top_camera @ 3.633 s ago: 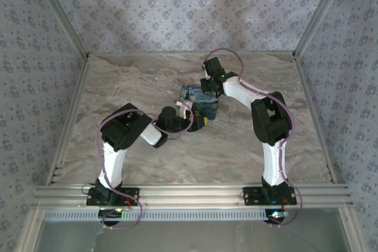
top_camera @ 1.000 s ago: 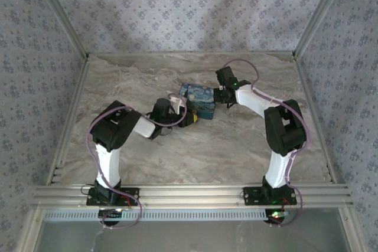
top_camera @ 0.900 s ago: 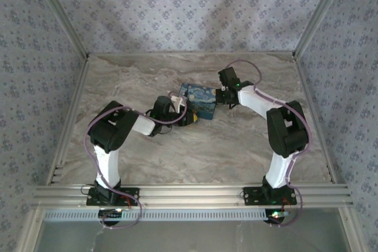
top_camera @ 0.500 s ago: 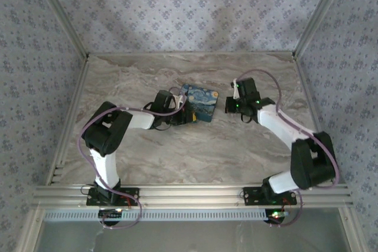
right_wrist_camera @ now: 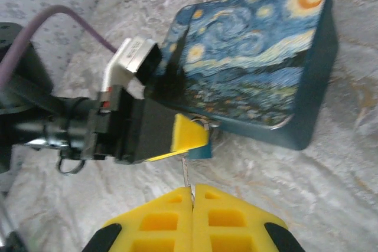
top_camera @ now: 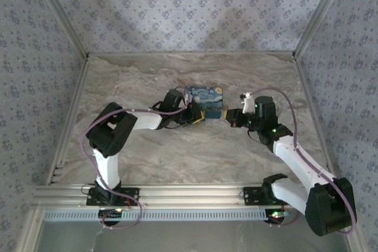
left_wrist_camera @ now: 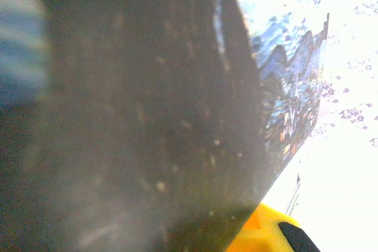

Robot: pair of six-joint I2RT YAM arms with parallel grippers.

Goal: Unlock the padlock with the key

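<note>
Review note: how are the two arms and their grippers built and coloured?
The left arm and right arm match: white links, black joint housings, a mauve cable looping along each. The right gripper has yellow fingers with rectangular cut-outs; the left gripper is black with yellow at its tip.

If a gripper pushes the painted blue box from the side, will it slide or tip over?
It would probably slide, not tip: the box lies flat and low on the table. The table looks smooth, so an off-centre push may turn it. It looks rigid; its weight I cannot judge.
</note>
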